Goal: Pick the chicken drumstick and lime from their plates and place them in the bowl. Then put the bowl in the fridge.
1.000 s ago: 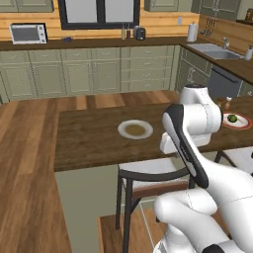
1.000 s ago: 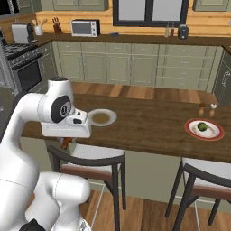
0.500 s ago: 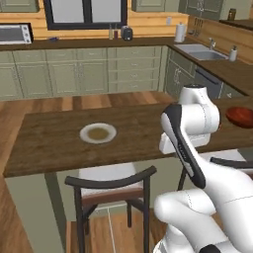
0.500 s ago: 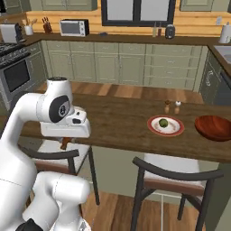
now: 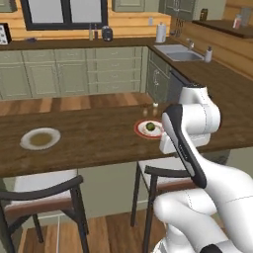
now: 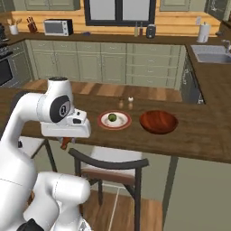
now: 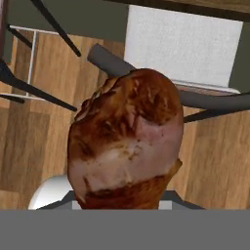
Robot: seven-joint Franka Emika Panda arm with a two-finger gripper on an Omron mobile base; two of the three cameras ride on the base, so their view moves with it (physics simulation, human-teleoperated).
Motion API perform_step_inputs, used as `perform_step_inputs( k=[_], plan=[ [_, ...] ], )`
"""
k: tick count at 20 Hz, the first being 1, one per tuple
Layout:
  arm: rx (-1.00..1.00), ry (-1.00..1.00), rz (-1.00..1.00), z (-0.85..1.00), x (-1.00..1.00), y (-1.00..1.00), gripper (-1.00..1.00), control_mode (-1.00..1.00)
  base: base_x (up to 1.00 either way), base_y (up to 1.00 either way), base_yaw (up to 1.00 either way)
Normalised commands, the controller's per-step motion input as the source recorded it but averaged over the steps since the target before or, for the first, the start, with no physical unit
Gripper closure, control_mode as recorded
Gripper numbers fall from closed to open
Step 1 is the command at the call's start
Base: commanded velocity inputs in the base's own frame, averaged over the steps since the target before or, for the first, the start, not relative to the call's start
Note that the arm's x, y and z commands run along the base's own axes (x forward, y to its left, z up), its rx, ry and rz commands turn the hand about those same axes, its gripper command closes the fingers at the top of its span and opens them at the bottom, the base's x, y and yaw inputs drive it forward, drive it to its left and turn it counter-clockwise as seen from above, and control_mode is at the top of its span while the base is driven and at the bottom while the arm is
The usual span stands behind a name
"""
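My gripper [image 6: 66, 141] is shut on the chicken drumstick [image 7: 126, 141], a reddish-brown lump that hangs below the hand, off the counter's near edge and above a chair. The drumstick hides the fingertips in the hand view. The lime [image 6: 112, 118] lies on the red-rimmed plate [image 6: 103, 123] to the right of the hand. The same lime [image 5: 150, 126] and plate [image 5: 141, 130] show in the left base view. Just right of that plate stands the wooden bowl [image 6: 158, 122]. A plain white plate [image 5: 40, 138] sits far left on the counter. The fridge is out of view.
Two shakers [image 6: 126, 103] stand behind the red-rimmed plate. Dark chairs [image 6: 108, 162] [image 5: 42, 195] are tucked under the counter's near edge. A sink [image 5: 180, 52] and cabinets line the far walls, and a microwave [image 6: 57, 27] sits at the back left.
The whole scene has slid to the left as the base drove right, bringing the bowl and the red-rimmed plate closer to the arm. The drumstick stays in the gripper.
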Motion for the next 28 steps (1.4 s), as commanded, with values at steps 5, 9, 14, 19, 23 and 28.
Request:
perform_step_inputs(
  k=[5,9,14,19,23,28],
  plan=[
    [0.00,0.00,0.00,0.00,0.00,0.00,1.00,1.00,0.03,-1.00,0.00],
    [0.00,0.00,0.00,0.00,0.00,0.00,1.00,1.00,0.28,-0.93,-0.04],
    [0.00,0.00,0.00,0.00,0.00,0.00,1.00,1.00,0.57,-0.60,-0.04],
    [0.00,0.00,0.00,0.00,0.00,0.00,1.00,1.00,0.80,-0.31,0.00],
    [0.00,0.00,0.00,0.00,0.00,0.00,1.00,1.00,0.77,-0.06,-0.01],
    [0.00,0.00,0.00,0.00,0.00,0.00,1.00,1.00,0.12,0.00,0.00]
  ],
)
